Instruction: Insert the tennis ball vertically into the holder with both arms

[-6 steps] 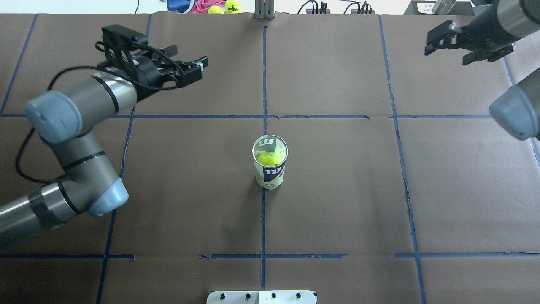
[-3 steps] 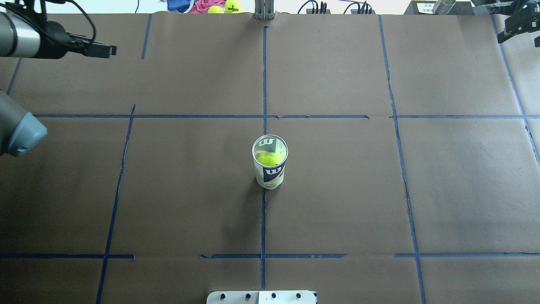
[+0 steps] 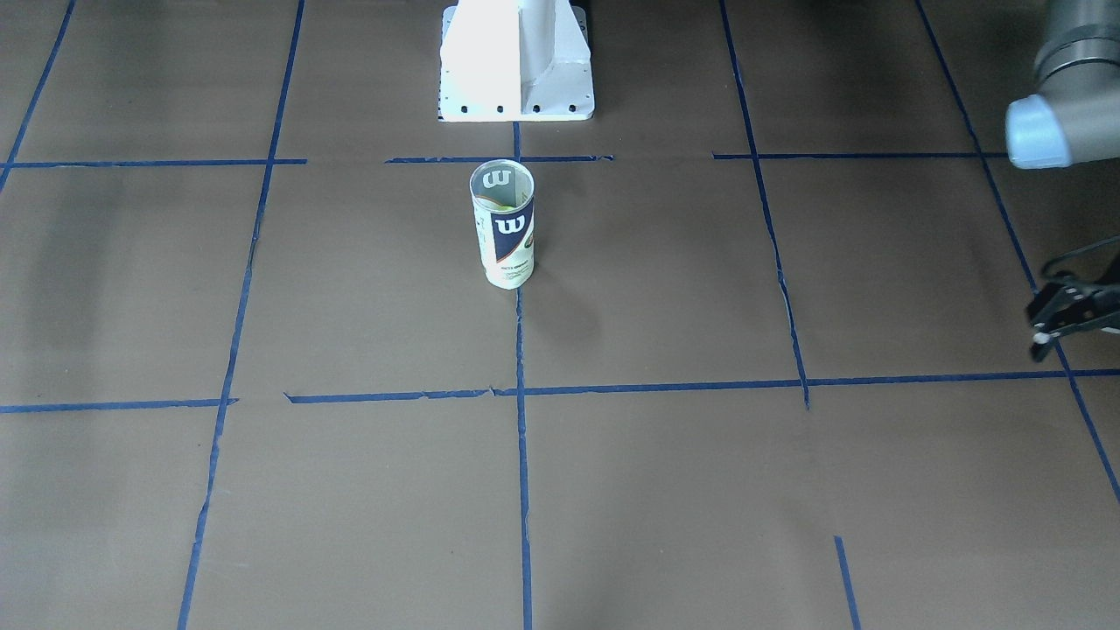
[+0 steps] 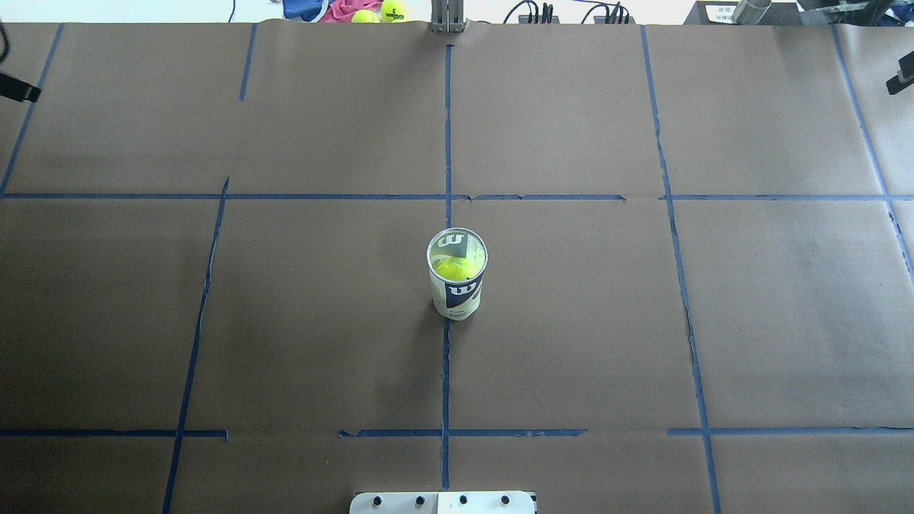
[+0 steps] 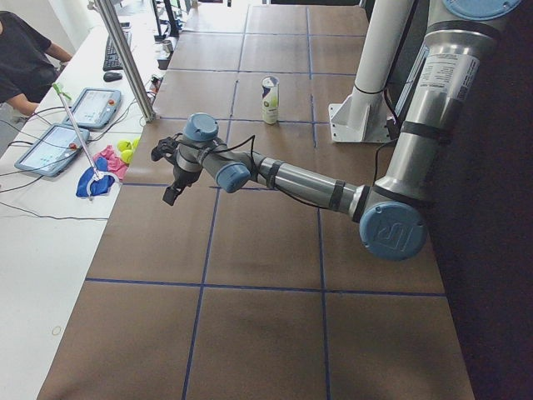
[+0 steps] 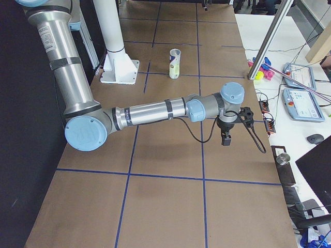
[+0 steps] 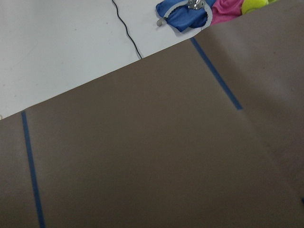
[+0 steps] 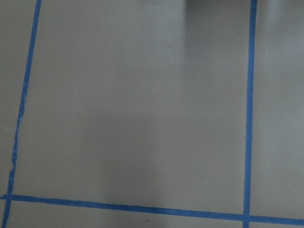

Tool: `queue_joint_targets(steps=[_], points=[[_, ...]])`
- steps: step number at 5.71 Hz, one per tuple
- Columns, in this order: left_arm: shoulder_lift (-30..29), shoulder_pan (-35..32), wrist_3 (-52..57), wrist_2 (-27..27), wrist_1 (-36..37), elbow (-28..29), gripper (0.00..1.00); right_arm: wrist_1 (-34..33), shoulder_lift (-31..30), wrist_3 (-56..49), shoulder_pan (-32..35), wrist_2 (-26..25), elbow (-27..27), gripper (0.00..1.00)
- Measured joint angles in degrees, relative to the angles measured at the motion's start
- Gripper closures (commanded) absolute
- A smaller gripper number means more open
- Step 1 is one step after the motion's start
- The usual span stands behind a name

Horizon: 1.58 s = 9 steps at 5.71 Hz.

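A clear can stood upright at the middle of the table, with the tennis ball inside it; neither had moved. The left gripper and right gripper had drawn farther outward than half a second before, and only their tips showed at the overhead view's side edges. Their fingers were apart.

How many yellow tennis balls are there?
4. One fuzzy yellow-green tennis ball inside the clear plastic can; three more lie beside coloured cloths beyond the table's far edge. Others may be hidden.
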Motion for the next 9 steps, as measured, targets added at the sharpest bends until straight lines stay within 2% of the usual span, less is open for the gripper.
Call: queue_joint_targets(steps=[1,2,4,6,8,9], points=[[0.82,-3.76,2.64,-5.44,7.10,0.94,0.00,0.06,-0.50,-3.55,1.34,0.78,-2.00,0.01],[2.06,-7.08,3.42,-7.75,15.08,1.30,0.00,0.14,-1.44,-7.35,2.23,1.22,-2.94,0.00],[7.43,-13.40,9.76,-8.76,19.30,1.56,0.00,0.12,-3.87,-11.31,3.38,1.58,-3.35,0.00],[9.13,-14.85,15.27,-8.78,25.42,1.15,0.00,1.09,-7.38,-11.97,4.28,1.63,-3.55,0.00],[9.57,-15.39,15.77,-8.54,28.05,1.56,0.00,4.97,-10.25,-12.26,4.38,1.35,-3.09,0.00],[9.87,-15.38,15.68,-8.62,29.97,1.56,0.00,4.82,-11.03,-12.26,3.90,1.31,-2.90,0.00]])
